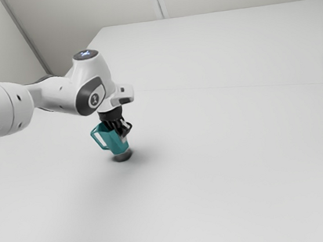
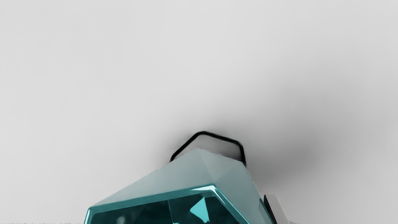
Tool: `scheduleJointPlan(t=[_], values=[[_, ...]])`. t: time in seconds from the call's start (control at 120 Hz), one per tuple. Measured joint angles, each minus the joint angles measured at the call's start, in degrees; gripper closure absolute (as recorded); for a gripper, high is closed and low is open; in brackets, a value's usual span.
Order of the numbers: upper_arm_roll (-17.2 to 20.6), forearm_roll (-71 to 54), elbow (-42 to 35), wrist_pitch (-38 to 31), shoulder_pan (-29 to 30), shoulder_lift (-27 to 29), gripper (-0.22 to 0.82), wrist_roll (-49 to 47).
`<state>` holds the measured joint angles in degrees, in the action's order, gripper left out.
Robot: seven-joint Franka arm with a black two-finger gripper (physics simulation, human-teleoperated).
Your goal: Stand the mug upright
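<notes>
Tilted teal mug (image 2: 174, 180) at gripper (image 1: 120, 131), opening and hold unclear; 1 dark patch (image 1: 122, 156) below.

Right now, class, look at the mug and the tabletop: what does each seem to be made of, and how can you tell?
The mug: glossy, rigid teal material, perhaps glazed ceramic or hard plastic; bright highlights line its rim.
The tabletop: smooth, matte, pale, perhaps laminate or painted board; it shows soft shadows and no grain.
</notes>
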<state>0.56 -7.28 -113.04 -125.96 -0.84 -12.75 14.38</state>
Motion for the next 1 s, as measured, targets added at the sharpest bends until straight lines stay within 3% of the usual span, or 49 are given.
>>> scheduleJointPlan(t=[0.567,0.792,1.0], values=[[0.0,-1.4,0.1,0.3,0.0,-2.9,0.78,-2.8],[0.0,-0.8,0.1,0.4,-0.1,-2.8,0.33,-2.5],[0.6,-0.2,2.7,3.3,0.0,5.1,0.12,-2.3]])
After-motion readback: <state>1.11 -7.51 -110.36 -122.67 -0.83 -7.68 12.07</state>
